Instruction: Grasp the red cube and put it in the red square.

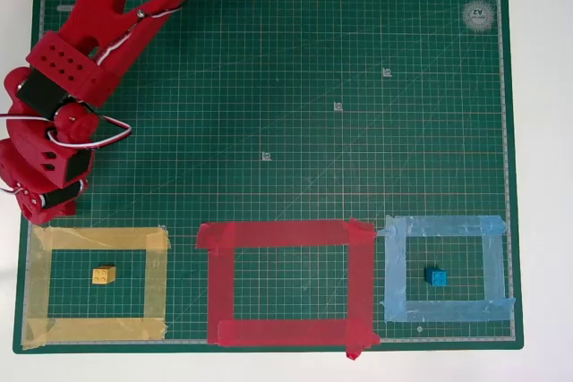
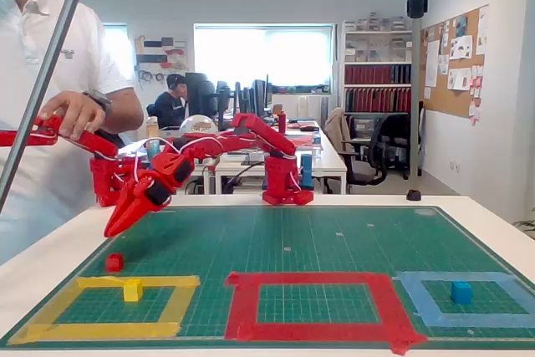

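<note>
The red cube [image 2: 114,262] sits on the green mat just beyond the yellow tape frame's far left corner; in the overhead view the arm covers it. My red gripper [image 2: 113,227] hangs a little above the cube, pointing down at it, with its jaws together in a point and nothing between them. From overhead the gripper [image 1: 40,207] is at the mat's left edge, above the yellow frame. The red square [image 1: 277,234] of tape lies at the middle of the mat's near edge [image 2: 313,278], with nothing inside it.
A yellow block [image 1: 104,274] lies inside the yellow tape frame [image 1: 98,239] on the left. A blue block [image 1: 437,276] lies inside the light blue frame [image 1: 443,225] on the right. A person [image 2: 50,81] stands behind the table's left end.
</note>
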Tool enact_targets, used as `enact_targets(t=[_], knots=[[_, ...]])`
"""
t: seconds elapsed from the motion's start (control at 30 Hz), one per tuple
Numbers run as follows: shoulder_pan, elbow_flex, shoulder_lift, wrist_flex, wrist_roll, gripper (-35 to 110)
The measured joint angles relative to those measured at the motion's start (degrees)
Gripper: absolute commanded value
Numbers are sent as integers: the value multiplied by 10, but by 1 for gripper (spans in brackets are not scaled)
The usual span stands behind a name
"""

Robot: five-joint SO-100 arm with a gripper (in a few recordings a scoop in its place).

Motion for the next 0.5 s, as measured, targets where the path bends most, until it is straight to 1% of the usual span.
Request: enact_targets(t=[0.37,0.5], knots=[[12,-4,-1,0,2,14],[25,-4,-10,0,2,15]])
